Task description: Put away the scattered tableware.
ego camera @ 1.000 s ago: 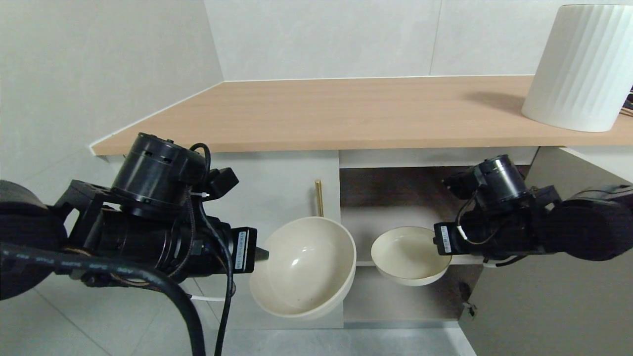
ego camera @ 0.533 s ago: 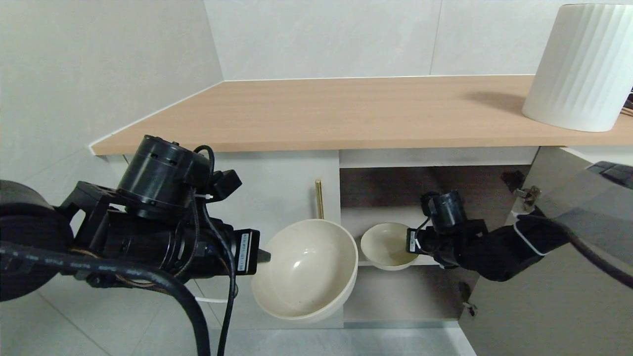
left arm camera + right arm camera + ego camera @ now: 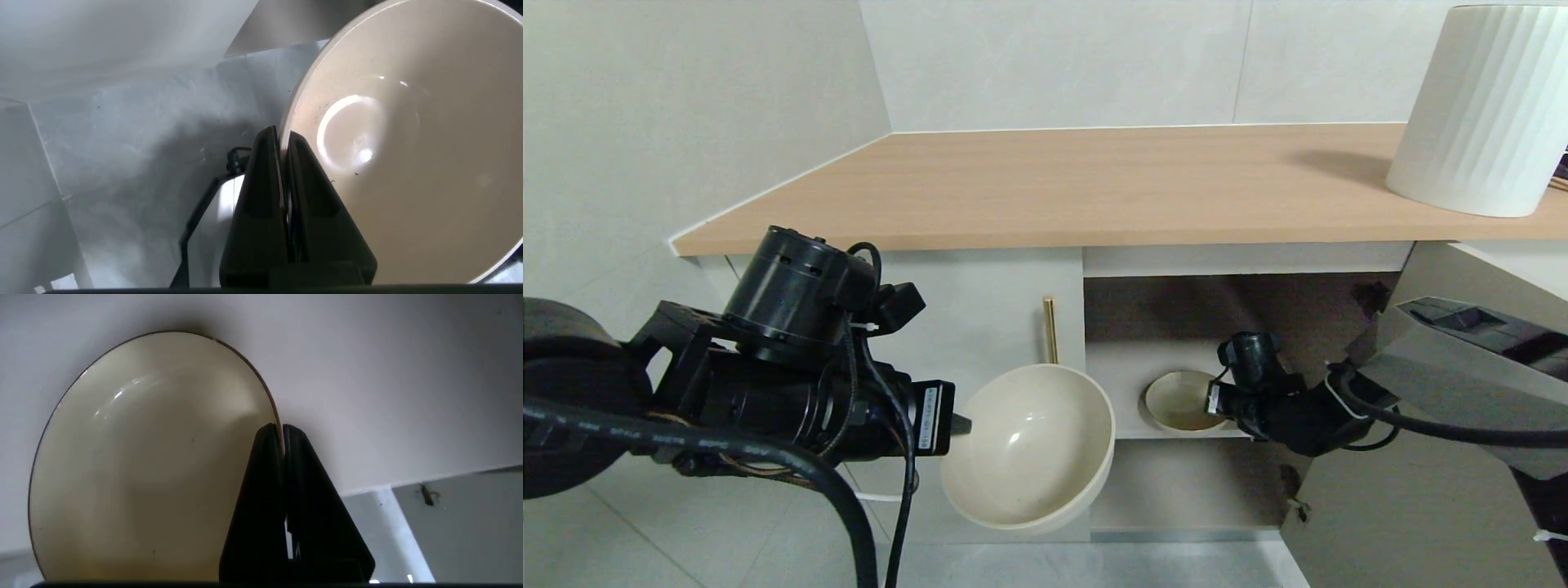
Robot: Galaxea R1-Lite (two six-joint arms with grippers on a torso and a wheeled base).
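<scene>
Left end effector (image 3: 961, 423) is clamped on the rim of the big bowl (image 3: 1029, 445), holding it tilted in front of the closed cabinet door (image 3: 980, 302). Right end effector (image 3: 1211, 400) is pinching the rim of the small bowl (image 3: 1176, 400), low over the shelf (image 3: 1119, 380) under the bench (image 3: 1094, 180).

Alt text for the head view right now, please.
The right gripper holds a small bowl by its rim inside the open cabinet, at its shelf. The left gripper holds a bigger bowl by its rim in front of the closed door, below the wooden counter.
</scene>
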